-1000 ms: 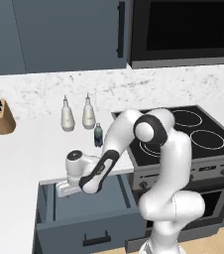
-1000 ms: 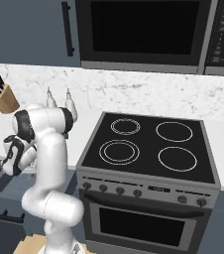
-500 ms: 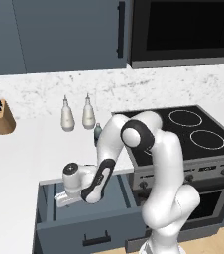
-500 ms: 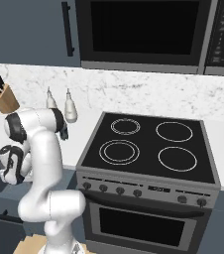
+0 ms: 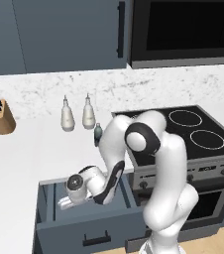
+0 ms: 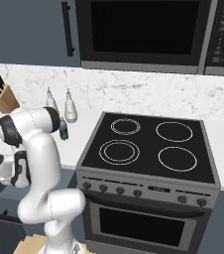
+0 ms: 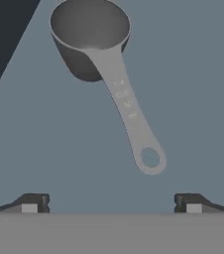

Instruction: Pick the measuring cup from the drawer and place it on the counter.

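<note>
Gripper (image 7: 111, 203) spread wide, holding nothing, above the measuring cup (image 7: 101, 64) in the drawer (image 5: 47, 223).

There is one measuring cup (image 7: 90, 37) in one open drawer (image 5: 47, 232). Two white bottles (image 5: 67, 115) stand on the counter (image 5: 20, 154), with one small dark bottle (image 5: 98, 134) and one knife block (image 5: 3, 119). The stove (image 6: 148, 149) has four burner rings.

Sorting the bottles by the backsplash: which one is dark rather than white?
The small dark-green bottle, standing nearest the stove. The two white bottles beside it are taller and pale.
</note>
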